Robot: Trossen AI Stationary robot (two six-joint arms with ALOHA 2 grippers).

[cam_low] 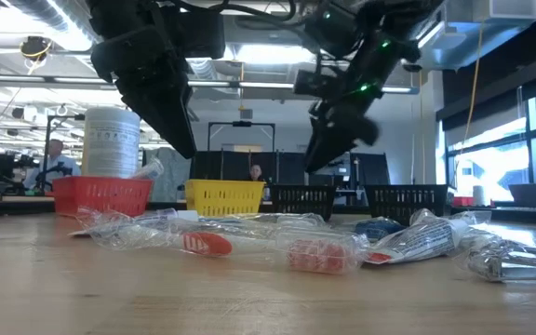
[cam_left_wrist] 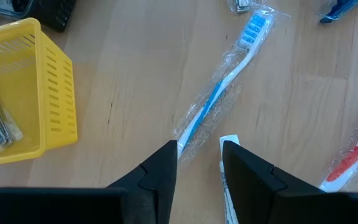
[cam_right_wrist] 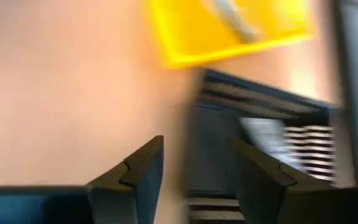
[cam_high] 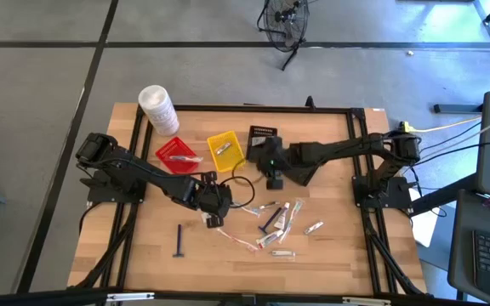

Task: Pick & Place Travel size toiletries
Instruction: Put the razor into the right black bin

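Toothbrush (cam_left_wrist: 219, 93) lies just ahead of your left gripper (cam_left_wrist: 199, 152), jaws spread, empty. Right gripper (cam_right_wrist: 197, 155) spread over black basket (cam_right_wrist: 272, 143). Wrapper's slippery; your pinch may slide off.

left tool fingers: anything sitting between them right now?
In the left wrist view, the left tool stands open; between its fingers is bare wood table. The clear-wrapped blue toothbrush ends beside one finger, and a white packet edges the other.
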